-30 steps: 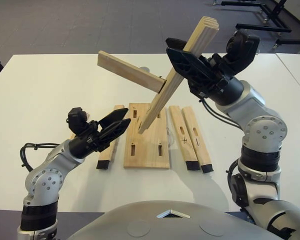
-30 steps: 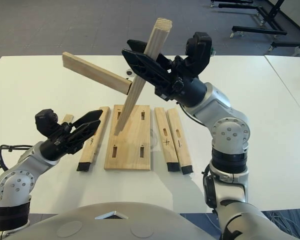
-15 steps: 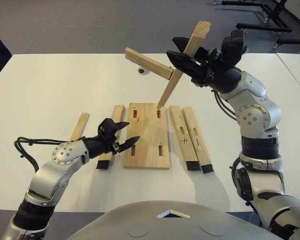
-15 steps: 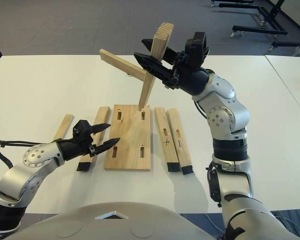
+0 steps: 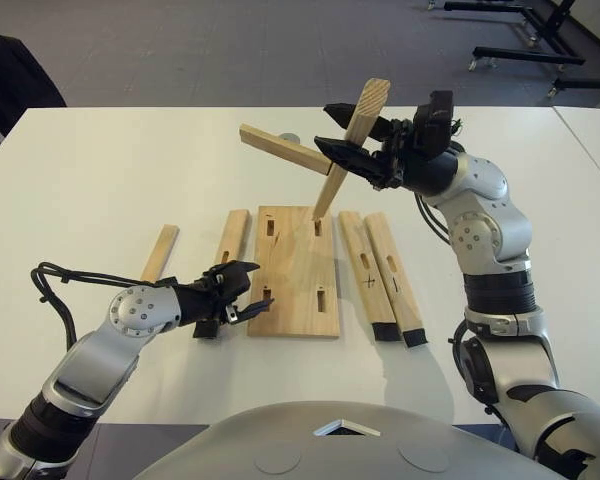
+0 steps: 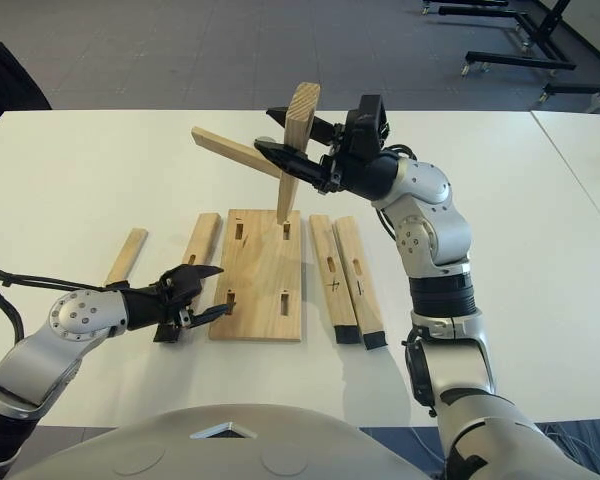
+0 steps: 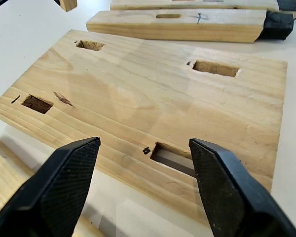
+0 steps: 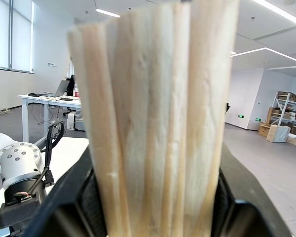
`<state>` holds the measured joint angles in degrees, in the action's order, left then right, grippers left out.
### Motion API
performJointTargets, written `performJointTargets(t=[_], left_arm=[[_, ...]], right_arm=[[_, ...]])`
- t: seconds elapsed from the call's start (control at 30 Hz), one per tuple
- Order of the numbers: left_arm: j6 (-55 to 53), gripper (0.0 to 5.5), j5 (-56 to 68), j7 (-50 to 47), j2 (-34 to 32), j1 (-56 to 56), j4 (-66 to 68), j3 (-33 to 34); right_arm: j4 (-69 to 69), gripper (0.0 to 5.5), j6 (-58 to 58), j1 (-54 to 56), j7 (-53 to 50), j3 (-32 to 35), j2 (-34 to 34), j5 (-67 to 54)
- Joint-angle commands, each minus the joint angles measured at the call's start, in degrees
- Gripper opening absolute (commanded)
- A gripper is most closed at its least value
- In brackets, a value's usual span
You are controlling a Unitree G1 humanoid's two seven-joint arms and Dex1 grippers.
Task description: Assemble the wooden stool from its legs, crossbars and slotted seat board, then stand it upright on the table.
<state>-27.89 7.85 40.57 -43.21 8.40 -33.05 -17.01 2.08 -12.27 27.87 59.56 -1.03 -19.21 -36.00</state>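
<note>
My right gripper is clenched on a pale, square-cut wooden leg with a flat crossbar jutting sideways. Below the gripper the leg's foot hovers above a far slot of the grainy slotted seat board — seating it seems the step in hand; next, straighten and press. My left gripper, spread wide, faces the board's left edge on the white worktop.

Black metal stand bases sit on the grey floor.

my left tool sits low, jaws wide apart. my right tool is raised, clamped on a leg.
</note>
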Motion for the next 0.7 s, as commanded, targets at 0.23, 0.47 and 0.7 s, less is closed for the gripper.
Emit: performJointTargets(t=[0.23, 0.47, 0.7], left_arm=[[0.47, 3.31, -1.74, 3.64, -2.56, -0.44, -0.73, 1.53], [-0.64, 3.31, -0.70, 7.57, -5.25, -1.62, -1.91, 3.03], [-1.76, 3.31, -0.13, 8.70, -5.57, -3.19, -1.88, 3.19]], right_arm=[[-7.81, 2.09, 6.43, -2.05, 3.99, 0.20, -0.16, 3.54], [-11.90, 2.08, 11.93, -2.64, 5.67, -0.56, 1.85, 6.21], [-14.07, 2.08, 13.16, -0.80, 7.69, -0.44, 2.43, 5.95]])
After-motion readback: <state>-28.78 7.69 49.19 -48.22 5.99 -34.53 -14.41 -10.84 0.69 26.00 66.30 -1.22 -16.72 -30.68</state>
